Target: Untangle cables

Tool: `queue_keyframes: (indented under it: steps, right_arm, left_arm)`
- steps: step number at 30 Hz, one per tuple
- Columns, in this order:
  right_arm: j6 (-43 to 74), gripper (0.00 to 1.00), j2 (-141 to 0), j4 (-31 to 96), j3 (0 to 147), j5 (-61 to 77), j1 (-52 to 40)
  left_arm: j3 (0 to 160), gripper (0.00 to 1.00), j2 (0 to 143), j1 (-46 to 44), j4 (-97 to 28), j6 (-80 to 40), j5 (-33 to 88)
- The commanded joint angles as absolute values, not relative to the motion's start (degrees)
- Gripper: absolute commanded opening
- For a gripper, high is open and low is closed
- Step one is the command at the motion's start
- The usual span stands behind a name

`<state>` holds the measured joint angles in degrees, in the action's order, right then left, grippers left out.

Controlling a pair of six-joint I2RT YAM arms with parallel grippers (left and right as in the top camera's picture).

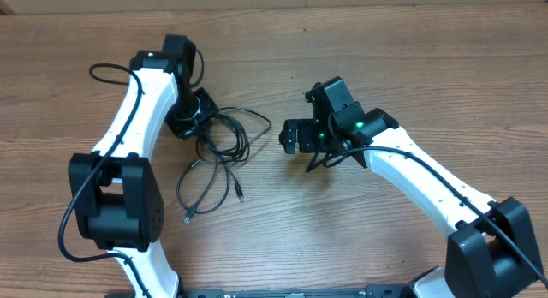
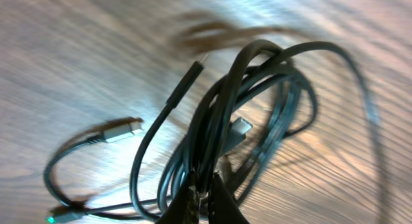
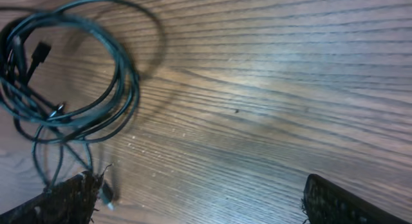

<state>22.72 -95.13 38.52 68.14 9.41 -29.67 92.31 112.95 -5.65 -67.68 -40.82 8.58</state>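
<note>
The cables (image 1: 221, 146) are thin black cords in a tangled bundle lifted above the wooden table, left of centre, with loose ends and small plugs trailing toward the front (image 1: 190, 214). My left gripper (image 1: 199, 120) sits at the bundle's left edge and is shut on several strands of the cables (image 2: 212, 179); the left wrist view shows loops and silvery plugs (image 2: 122, 130) hanging ahead of the fingers. My right gripper (image 1: 291, 137) is open and empty, just right of the bundle. The right wrist view shows the coil (image 3: 71, 76) at upper left, apart from its fingers (image 3: 199, 205).
The wooden table (image 1: 360, 41) extends all round. Thicker black arm wires loop by the left arm (image 1: 107, 71) and along the right arm (image 1: 411, 157). The arm bases stand at the front left and front right.
</note>
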Motion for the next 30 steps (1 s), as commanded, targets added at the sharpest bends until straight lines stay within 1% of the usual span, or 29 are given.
queue_keyframes:
  steps: [1,7,10,14,20,26,30]
  right_arm:
    - [22.70,1.00,-94.52,38.22,68.60,13.98,-29.87]
    - [22.48,1.00,-94.52,35.59,68.60,24.80,-29.87]
    - [22.50,1.00,-94.52,33.39,68.60,27.22,-30.06]
    - [22.59,1.00,-94.52,31.38,68.60,27.11,-30.89]
    - [24.25,1.00,-94.52,28.25,68.60,26.76,-32.95]
    - [24.21,1.00,-94.52,27.03,68.60,23.14,-34.17]
    - [23.75,1.00,-94.52,25.96,68.60,17.96,-34.17]
  left_arm:
    - [95.72,0.04,112.46,-6.13,-67.68,-37.82,14.85]
    - [96.68,0.04,112.46,-6.37,-66.98,-37.82,16.08]
    - [96.82,0.04,112.46,-6.46,-65.49,-37.17,20.97]
    - [98.10,0.05,112.46,-6.46,-63.61,-37.21,24.82]
    - [101.60,0.04,112.46,-7.51,-63.35,-37.21,25.54]
    - [106.94,0.04,112.31,-9.98,-63.72,-37.21,26.00]
    - [111.44,0.04,112.27,-11.81,-64.79,-37.17,26.63]
